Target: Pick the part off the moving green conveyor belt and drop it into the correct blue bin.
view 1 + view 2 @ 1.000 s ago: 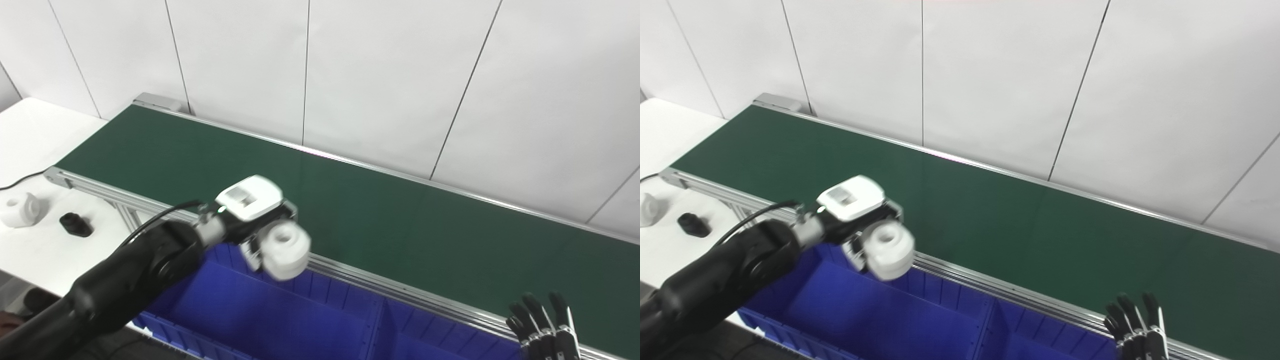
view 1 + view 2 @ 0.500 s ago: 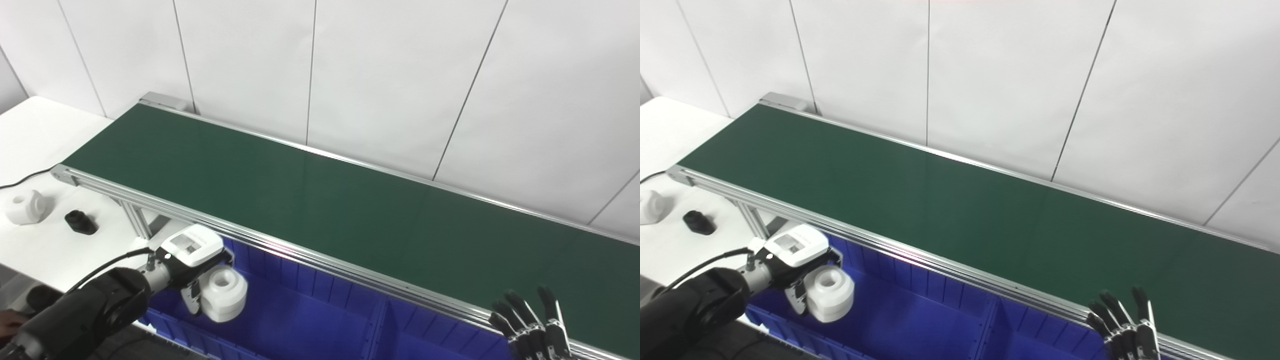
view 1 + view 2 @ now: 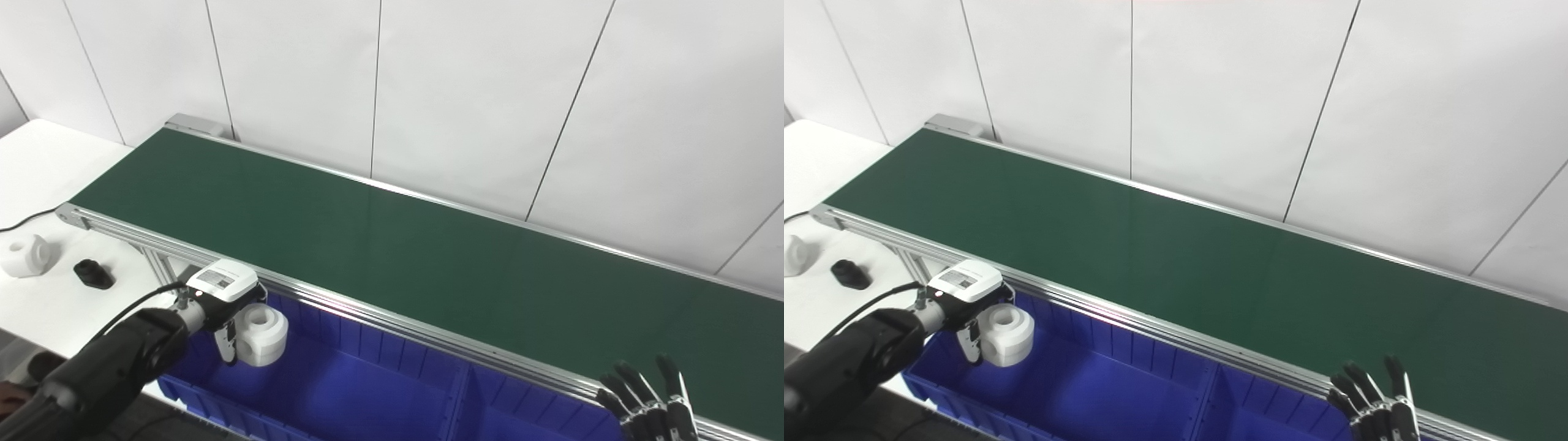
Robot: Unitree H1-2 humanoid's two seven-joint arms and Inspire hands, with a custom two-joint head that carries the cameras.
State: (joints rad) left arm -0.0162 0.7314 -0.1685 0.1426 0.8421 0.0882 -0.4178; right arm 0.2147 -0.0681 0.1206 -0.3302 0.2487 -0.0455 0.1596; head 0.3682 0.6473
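Note:
My left hand (image 3: pixel 225 300) is shut on a white cylindrical part (image 3: pixel 261 335) with a round hole in its top. It holds the part over the left compartment of the blue bin (image 3: pixel 343 398), just below the belt's near rail. The green conveyor belt (image 3: pixel 398 257) runs from upper left to lower right and carries nothing. At the bottom right edge, my right hand (image 3: pixel 649 407) shows only its dark fingers, spread apart and empty. A divider (image 3: pixel 460 401) splits the bin into two compartments.
On the white table at far left lie another white part (image 3: pixel 23 256), a small black part (image 3: pixel 93 274) and a black cable (image 3: pixel 24 220). A white panelled wall stands behind the belt.
My left hand carried the white part from above the belt's near rail down and left over the bin's left compartment. In the last half second it rose slightly. The camera has shifted a little.

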